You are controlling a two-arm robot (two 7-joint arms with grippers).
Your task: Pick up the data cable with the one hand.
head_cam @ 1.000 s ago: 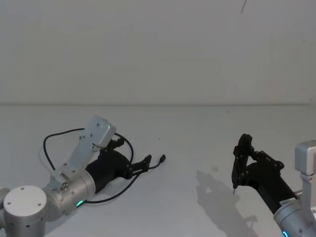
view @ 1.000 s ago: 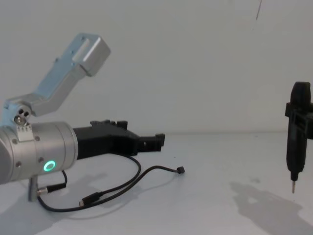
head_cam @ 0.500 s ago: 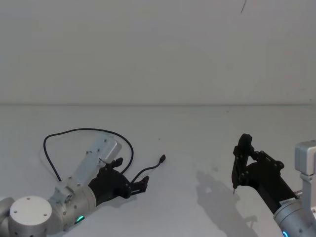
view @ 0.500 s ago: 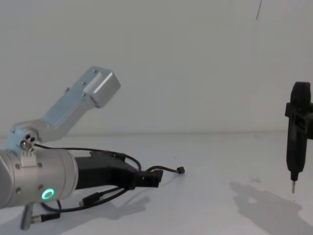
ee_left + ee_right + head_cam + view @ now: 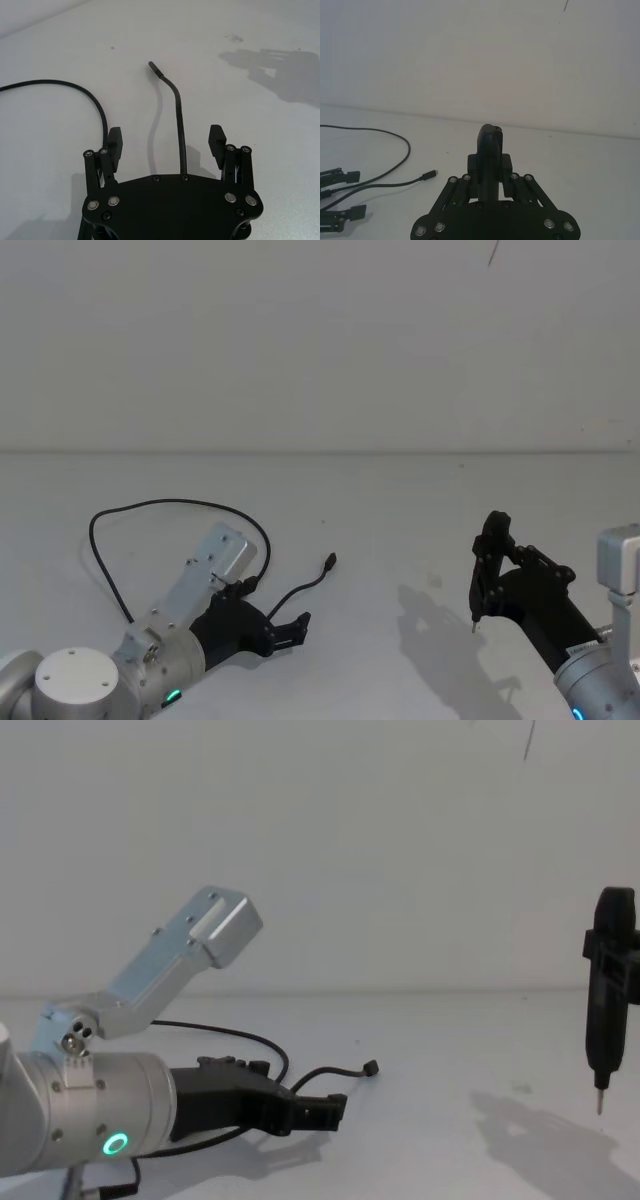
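Observation:
The data cable [image 5: 180,503] is thin and black and lies on the white table [image 5: 400,510] in a loose loop, one small plug [image 5: 329,561] pointing right. My left gripper [image 5: 292,626] hovers low over the table just in front of that plug end, open. In the left wrist view the cable [image 5: 178,120] runs straight between the spread fingers [image 5: 217,141] of the left gripper [image 5: 166,142], untouched. From the chest the left gripper [image 5: 322,1106] sits to the left of the plug [image 5: 370,1068]. My right gripper [image 5: 476,605] hangs shut at the right, holding a black tool with a thin metal tip.
A second stretch of cable [image 5: 75,86] curves past the outside of the left gripper's other finger [image 5: 114,142]. The right gripper [image 5: 600,1080] casts a shadow [image 5: 545,1135] on the bare table beneath it. A plain white wall [image 5: 320,340] stands behind.
My left arm has drawn back toward me and lower, uncovering the cable's loop. Its gripper stays open, now lined up on the plug end. The right arm has not moved.

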